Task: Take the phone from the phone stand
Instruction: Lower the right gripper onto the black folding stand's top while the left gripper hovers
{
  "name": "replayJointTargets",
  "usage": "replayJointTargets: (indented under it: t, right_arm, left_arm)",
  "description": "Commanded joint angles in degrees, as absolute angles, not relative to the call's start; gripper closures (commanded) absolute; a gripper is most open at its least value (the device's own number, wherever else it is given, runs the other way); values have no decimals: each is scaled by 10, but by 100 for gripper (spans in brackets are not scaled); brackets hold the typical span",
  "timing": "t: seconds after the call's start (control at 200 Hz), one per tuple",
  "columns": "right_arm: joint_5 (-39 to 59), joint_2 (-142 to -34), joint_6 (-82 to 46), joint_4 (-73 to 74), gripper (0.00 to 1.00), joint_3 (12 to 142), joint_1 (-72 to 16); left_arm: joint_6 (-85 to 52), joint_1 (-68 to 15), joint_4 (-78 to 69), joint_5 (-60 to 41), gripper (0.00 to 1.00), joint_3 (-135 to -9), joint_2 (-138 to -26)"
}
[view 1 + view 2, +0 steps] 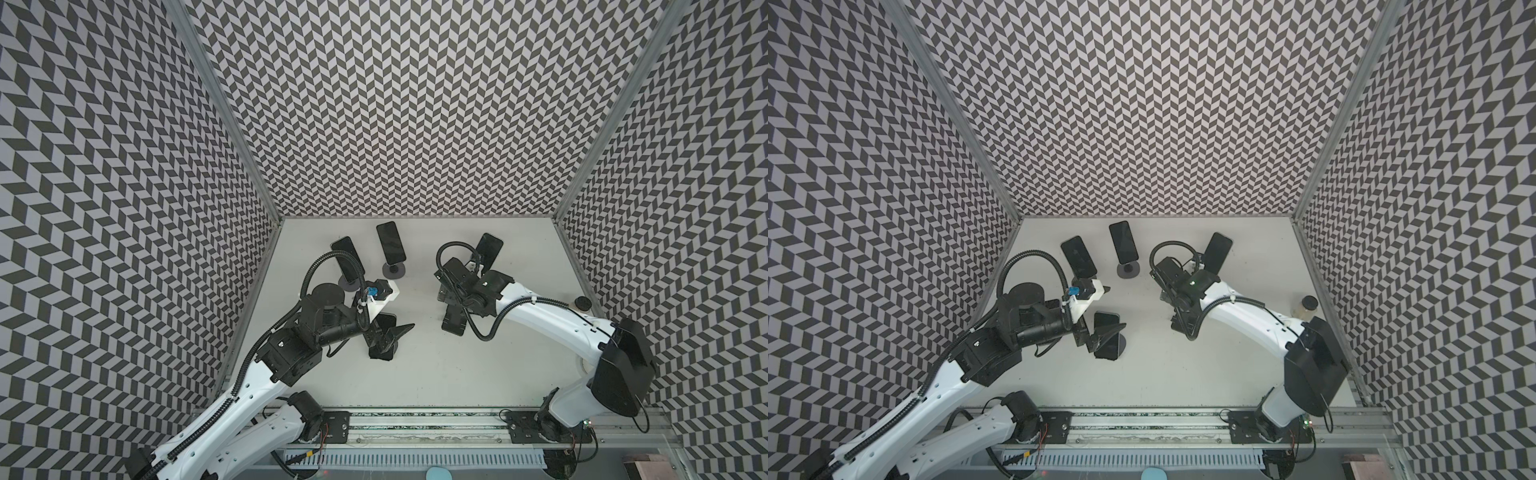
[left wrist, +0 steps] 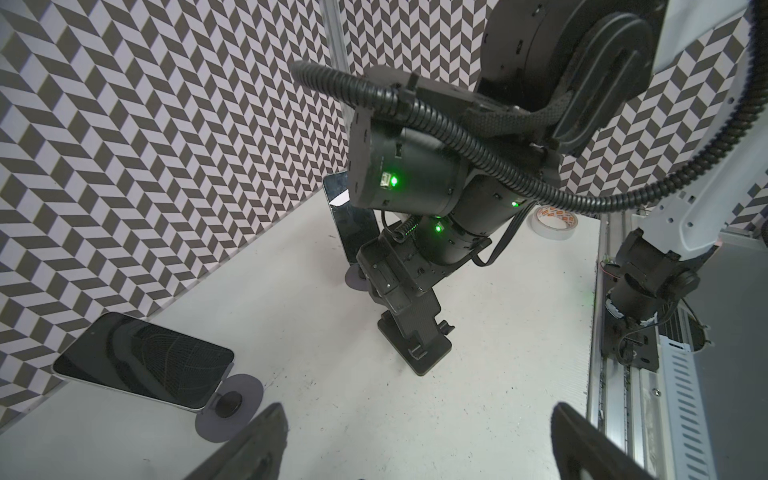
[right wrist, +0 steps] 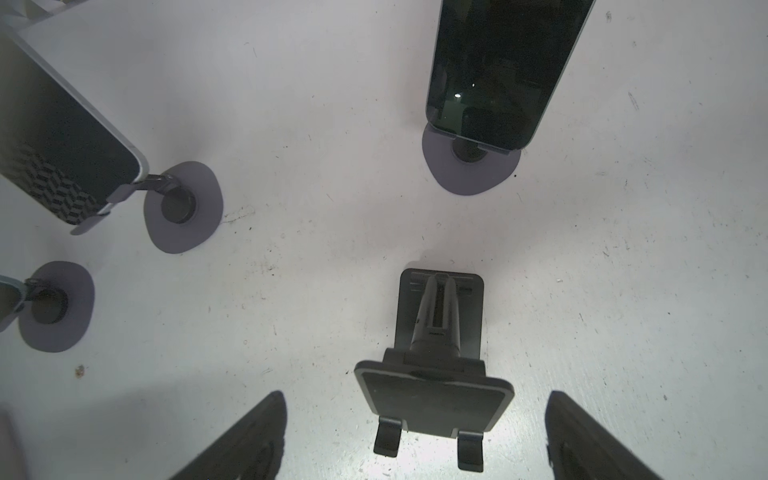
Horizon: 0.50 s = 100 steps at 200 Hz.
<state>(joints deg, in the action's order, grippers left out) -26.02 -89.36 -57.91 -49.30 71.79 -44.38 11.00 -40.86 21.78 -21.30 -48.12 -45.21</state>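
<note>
Both grippers are seen spread wide, with nothing held. The left gripper (image 2: 417, 411) is poised near a phone (image 1: 1116, 347) on a round-based stand on the white table (image 1: 457, 374), left of centre. The right gripper (image 3: 415, 399) is positioned over an empty black folding stand (image 3: 434, 399). Three other phones (image 1: 390, 243) are propped on round-based stands (image 1: 394, 271) farther back.

I'm seeing glossy glass on the phone (image 3: 498, 70), mirror-like. The empty stand (image 3: 434, 399) looks like matt black plastic. The white table (image 3: 332, 232) is smooth but scuffed and speckled. The near rail (image 1: 424, 434) is dull bare metal.
</note>
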Motion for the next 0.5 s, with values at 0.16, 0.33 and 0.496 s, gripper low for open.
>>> replayJointTargets:
  t: [0.16, 0.33, 0.496]
  right_arm:
    - [-228, -905, -550, -438, 12, 725, -420]
    - [-221, -912, -536, -425, 14, 721, -414]
    - [-223, -930, -529, -446, 11, 722, -410]
  left_arm:
    - [169, -411, 218, -226, 1, -481, -484]
    - [193, -411, 225, -214, 1, -488, -495]
    - [202, -410, 216, -214, 0, -484, -500]
